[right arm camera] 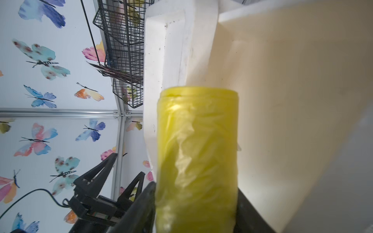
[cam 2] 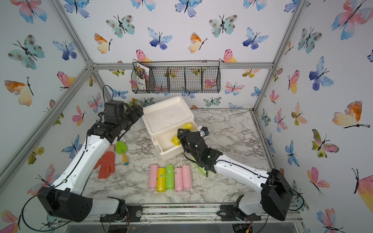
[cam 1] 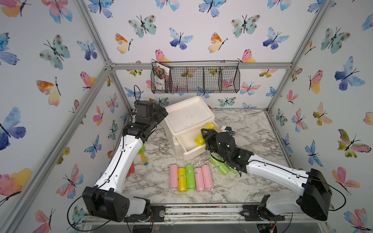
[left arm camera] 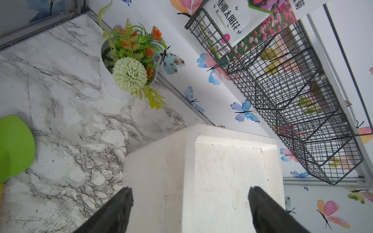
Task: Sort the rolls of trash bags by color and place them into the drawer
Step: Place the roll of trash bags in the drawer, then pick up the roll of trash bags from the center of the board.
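A yellow roll (cam 1: 199, 140) (right arm camera: 196, 141) stands tilted over the open white drawer (cam 1: 193, 153), and my right gripper (cam 1: 205, 134) (right arm camera: 196, 187) is shut on its middle, a finger on each side. On the marble in front lie side by side a pink roll (cam 1: 173, 176), a yellow roll (cam 1: 182, 179), a green roll (cam 1: 190, 176) and two more pink rolls (cam 1: 203, 178). Green rolls (cam 1: 219, 166) lie partly hidden under my right arm. My left gripper (cam 1: 163, 113) (left arm camera: 190, 191) stands open at the far left corner of the drawer cabinet (left arm camera: 222, 171), holding nothing.
An orange glove (cam 2: 107, 163) and a green trowel (cam 2: 121, 148) lie at the left by my left arm. A potted fake plant (left arm camera: 129, 74) stands in the back left corner. A black wire basket (cam 1: 195, 79) with a seed packet hangs on the back wall.
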`<state>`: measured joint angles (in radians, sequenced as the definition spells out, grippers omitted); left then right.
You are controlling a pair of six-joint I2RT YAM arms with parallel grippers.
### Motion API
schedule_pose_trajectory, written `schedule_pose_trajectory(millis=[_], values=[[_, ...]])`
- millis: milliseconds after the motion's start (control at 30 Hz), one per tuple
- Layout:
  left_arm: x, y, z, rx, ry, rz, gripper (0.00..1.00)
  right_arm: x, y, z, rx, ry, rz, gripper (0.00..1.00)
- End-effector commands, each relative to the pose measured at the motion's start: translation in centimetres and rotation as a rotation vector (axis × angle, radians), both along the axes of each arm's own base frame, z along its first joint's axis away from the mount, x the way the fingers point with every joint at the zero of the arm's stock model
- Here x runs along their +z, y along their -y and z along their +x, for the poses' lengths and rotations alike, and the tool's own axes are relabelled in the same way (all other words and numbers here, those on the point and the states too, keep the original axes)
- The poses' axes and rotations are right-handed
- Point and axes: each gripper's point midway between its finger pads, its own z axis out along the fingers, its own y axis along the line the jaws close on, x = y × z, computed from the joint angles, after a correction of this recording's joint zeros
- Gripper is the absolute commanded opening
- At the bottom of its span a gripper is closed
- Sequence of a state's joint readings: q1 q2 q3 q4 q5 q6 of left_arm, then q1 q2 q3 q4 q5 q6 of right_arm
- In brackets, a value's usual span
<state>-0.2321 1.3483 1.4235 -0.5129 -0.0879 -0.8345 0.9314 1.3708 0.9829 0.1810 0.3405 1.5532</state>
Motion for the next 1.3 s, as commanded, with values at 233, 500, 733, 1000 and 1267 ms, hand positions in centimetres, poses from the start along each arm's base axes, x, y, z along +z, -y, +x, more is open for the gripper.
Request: schedule_pose_trajectory(millis=[233,500,733,1000,1267], values=[[1.0,-0.2,0.5,-0.010,0.026,-0.001,0.91,3.0,-1.5,0.0,0.039,0.014,0.098,0.68],[1.2,-0.9,0.7,-0.007,0.028,0.007,0.91,1.2,-3.3,-4.3,0.382,0.124,-0.317,0.68],[0.9,-0.8,1.0,-0.012,0.018,0.005,0.91,-8.2,-5.4,-12.8,0.693,0.070,-0.774,0.68],[0.3,-1.0,0.4,-0.011,-0.001,0.025,0.91,-14.1,-8.5,-17.9,0.802,0.047,-0.997,0.69],[1.0,-1.2,0.2,-0.009,0.009,0.026,0.91,-16.1,-9.3,-19.3,0.821,0.059,-1.062,0.69]])
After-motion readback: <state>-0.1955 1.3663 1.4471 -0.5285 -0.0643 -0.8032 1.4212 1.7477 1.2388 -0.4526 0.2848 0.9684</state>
